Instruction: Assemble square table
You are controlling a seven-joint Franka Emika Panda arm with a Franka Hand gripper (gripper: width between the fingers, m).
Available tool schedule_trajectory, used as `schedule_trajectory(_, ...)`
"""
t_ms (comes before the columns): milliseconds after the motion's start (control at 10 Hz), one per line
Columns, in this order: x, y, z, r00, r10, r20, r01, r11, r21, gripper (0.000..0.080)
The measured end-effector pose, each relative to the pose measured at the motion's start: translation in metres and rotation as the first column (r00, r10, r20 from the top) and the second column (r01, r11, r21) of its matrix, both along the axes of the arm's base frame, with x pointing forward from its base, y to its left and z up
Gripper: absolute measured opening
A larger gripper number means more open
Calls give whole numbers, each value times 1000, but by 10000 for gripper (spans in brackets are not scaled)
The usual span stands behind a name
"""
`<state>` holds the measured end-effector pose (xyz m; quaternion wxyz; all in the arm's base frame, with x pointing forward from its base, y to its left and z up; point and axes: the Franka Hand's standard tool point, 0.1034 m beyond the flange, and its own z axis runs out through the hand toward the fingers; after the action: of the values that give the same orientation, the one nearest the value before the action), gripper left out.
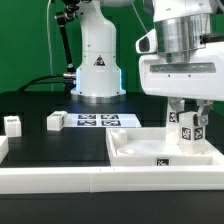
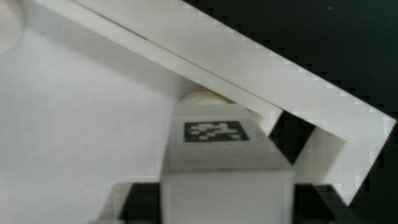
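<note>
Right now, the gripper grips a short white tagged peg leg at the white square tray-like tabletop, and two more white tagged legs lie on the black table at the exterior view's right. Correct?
Wrong side: the two spare white tagged legs lie at the exterior view's left, as that view shows. The gripper does grip a peg leg at the tabletop.

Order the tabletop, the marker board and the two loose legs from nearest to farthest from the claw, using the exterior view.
1. Tabletop, under the claw and its held leg, exterior view's right.
2. Marker board, centre.
3. Middle leg, beside the board's left end in that view.
4. Edge leg, at that view's far left edge.
</note>
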<state>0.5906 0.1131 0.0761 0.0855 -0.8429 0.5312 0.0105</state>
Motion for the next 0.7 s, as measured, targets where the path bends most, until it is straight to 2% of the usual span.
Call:
schedule_trajectory(300, 0, 2, 0, 967, -254, -36, 255, 967, 27, 290)
schedule_trajectory(700, 1, 4, 0, 828, -553, -94, 558, 829, 38, 290)
